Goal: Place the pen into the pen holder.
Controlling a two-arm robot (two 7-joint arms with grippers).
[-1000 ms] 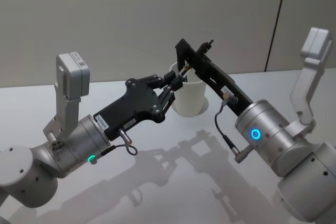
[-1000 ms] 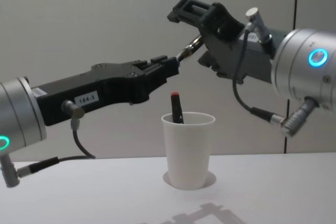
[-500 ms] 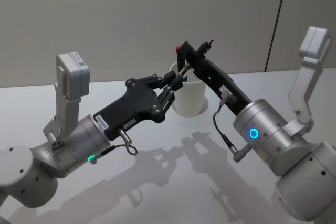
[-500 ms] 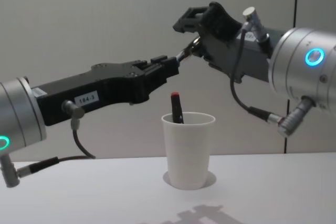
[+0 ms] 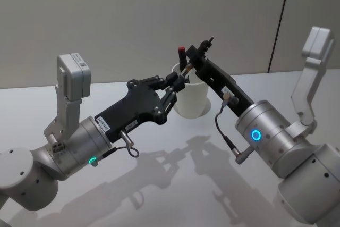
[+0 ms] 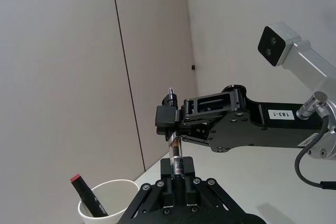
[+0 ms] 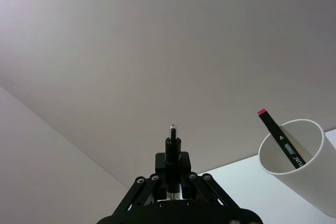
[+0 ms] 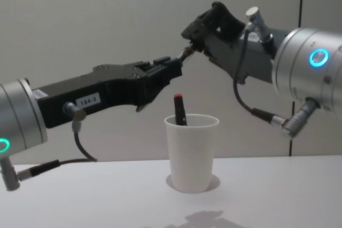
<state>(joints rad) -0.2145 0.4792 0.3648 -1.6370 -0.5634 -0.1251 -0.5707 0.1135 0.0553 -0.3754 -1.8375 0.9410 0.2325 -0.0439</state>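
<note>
1. The pen holder [image 8: 192,152], a plain white tapered paper cup with a rolled rim, stands on the smooth pale worktop [image 8: 107,196]; a black marker [image 8: 179,109] with a red cap leans inside.
2. Above the cup, the left tool [image 6: 177,174] and right tool [image 6: 173,127] both clamp one slim pen [image 6: 175,153], each at one end.
3. Labels read "184-3" and "183-1".

White table [image 5: 159,184] — grey wall [image 5: 133,14]
</note>
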